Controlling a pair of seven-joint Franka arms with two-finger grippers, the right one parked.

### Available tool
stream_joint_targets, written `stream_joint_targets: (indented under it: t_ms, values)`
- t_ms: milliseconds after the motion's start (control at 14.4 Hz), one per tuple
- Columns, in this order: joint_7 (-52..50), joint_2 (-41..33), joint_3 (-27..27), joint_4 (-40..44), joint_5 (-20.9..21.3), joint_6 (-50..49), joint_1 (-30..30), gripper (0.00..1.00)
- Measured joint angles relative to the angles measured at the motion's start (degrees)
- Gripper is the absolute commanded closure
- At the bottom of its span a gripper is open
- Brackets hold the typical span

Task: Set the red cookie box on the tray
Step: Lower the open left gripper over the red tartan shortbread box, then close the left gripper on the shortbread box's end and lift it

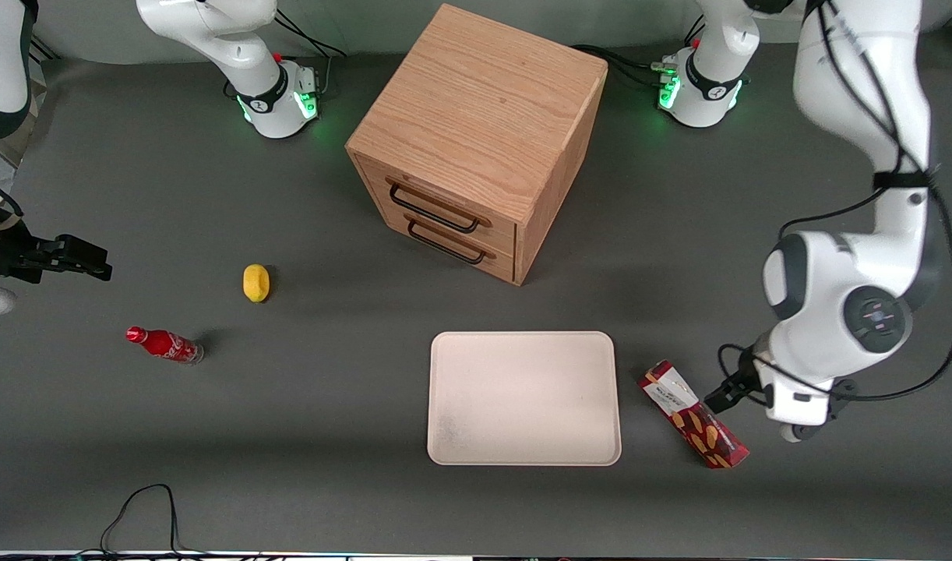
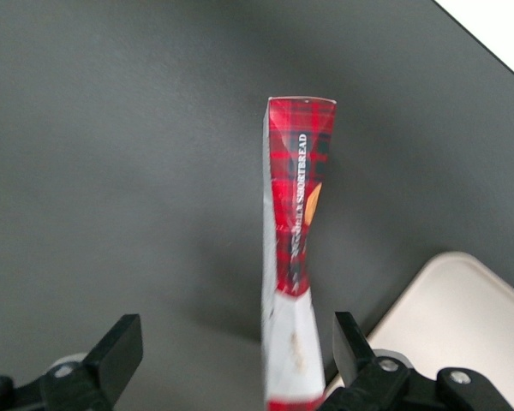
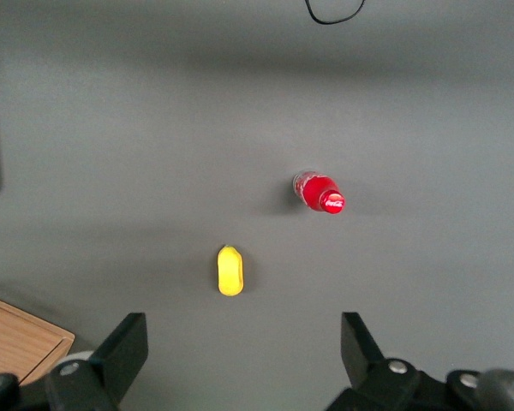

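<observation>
The gripper [image 2: 231, 364], spread wide, seemingly hovers over the red cookie box [image 2: 295, 248] beside the tray [image 1: 523, 397].

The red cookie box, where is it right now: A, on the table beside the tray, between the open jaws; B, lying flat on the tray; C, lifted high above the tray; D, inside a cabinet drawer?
A: the red cookie box lies on the table beside the tray, not on it, and the gripper has its jaws open on either side of the box.
</observation>
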Motion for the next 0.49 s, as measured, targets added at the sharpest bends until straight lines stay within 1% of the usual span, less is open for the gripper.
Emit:
stream_joint_targets:
  t_ms: [69, 139, 208, 278, 347, 417, 486]
  values:
    - [-2.42, 1.71, -0.02, 0.0, -0.01, 2.66, -0.47, 0.01]
    - [-4.72, 3.34, -0.02, 0.01, -0.01, 5.09, -0.87, 0.06]
    - [-6.24, 4.71, -0.02, 0.07, -0.01, 6.8, -1.13, 0.28]
    - [-6.99, 5.71, -0.02, 0.11, -0.01, 7.71, -1.26, 0.58]
    - [-7.29, 6.29, 0.0, 0.24, -0.02, 8.03, -1.27, 0.85]
    - [-7.33, 6.54, 0.07, 0.33, -0.02, 8.18, -1.27, 1.0]
    - [-7.33, 6.56, 0.19, 0.36, -0.01, 8.37, -1.27, 1.0]
